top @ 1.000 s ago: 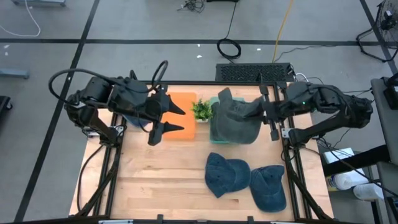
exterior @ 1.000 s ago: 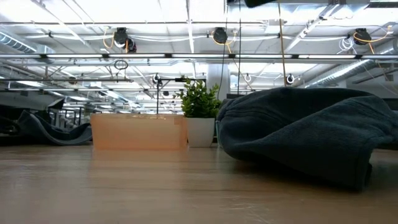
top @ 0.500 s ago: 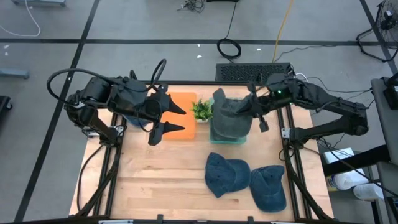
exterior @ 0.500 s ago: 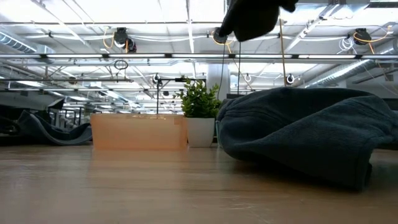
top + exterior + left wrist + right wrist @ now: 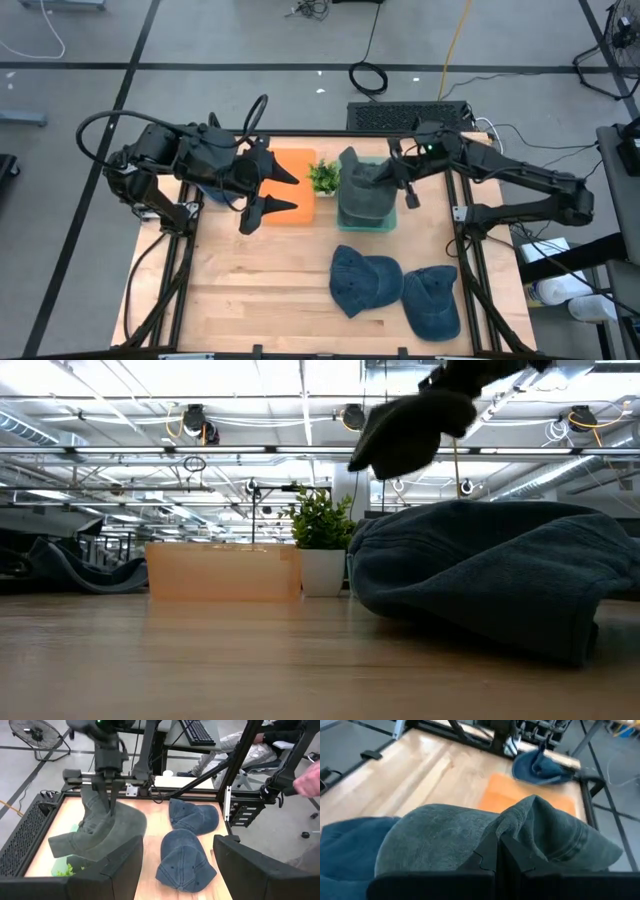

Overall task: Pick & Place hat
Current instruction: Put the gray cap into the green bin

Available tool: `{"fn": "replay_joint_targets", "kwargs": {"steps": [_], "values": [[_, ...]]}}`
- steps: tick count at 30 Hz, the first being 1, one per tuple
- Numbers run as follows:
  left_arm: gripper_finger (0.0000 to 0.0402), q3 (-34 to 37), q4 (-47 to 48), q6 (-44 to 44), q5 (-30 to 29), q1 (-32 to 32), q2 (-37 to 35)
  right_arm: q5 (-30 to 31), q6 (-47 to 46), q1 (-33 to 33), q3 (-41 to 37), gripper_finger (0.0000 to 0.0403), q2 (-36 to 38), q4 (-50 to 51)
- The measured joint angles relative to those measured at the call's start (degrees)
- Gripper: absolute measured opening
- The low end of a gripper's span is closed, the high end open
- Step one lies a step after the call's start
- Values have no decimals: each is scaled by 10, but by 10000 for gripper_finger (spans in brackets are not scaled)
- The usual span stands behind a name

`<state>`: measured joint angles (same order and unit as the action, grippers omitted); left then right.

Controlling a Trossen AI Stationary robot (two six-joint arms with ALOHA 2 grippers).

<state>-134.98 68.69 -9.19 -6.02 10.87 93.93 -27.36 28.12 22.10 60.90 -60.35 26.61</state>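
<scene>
A grey-green hat [image 5: 363, 192] hangs in the air over the table's far middle, with my right gripper [image 5: 397, 180] shut on it; it also shows in the low view [image 5: 405, 430] and the left wrist view [image 5: 102, 837]. Two blue caps [image 5: 365, 280] [image 5: 432, 300] lie on their brims and rims on the wood at the near right. My left gripper [image 5: 287, 191] hovers open over the orange box [image 5: 300, 160], with nothing between its fingers. My right gripper pinches a raised fold of the hat's cloth [image 5: 522, 827] at the hat's upper end between its two shut fingers [image 5: 106, 795]. The fingers slant down from the table's right side. The hat hangs below them, lifted clear, its brim [image 5: 62, 845] lowest.
A pale green tray [image 5: 388, 226] sits under the hanging hat. A small potted plant [image 5: 323, 177] stands between the orange box and the hat. Another blue cap [image 5: 540, 765] lies at the far left corner. Bare wood [image 5: 260, 290] fills the near left.
My right gripper has swung from the table's right edge toward the middle and gone down, still shut on the hat. The hat has travelled with it, hanging clear, and has come down into the low view from above.
</scene>
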Motion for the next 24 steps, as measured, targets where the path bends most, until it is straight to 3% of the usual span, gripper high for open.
{"fn": "replay_joint_targets", "kwargs": {"steps": [5, 15, 24], "values": [[251, 0, 0, 0, 0, 0, 0, -1, 0, 16, -70, 0, 9, -51], [250, 0, 0, -1, -20, 0, 0, -60, 23, 50, -183, 0, 9, -118], [250, 0, 0, -15, -31, 0, 0, -61, 42, 83, -252, 0, -59, -252]]}}
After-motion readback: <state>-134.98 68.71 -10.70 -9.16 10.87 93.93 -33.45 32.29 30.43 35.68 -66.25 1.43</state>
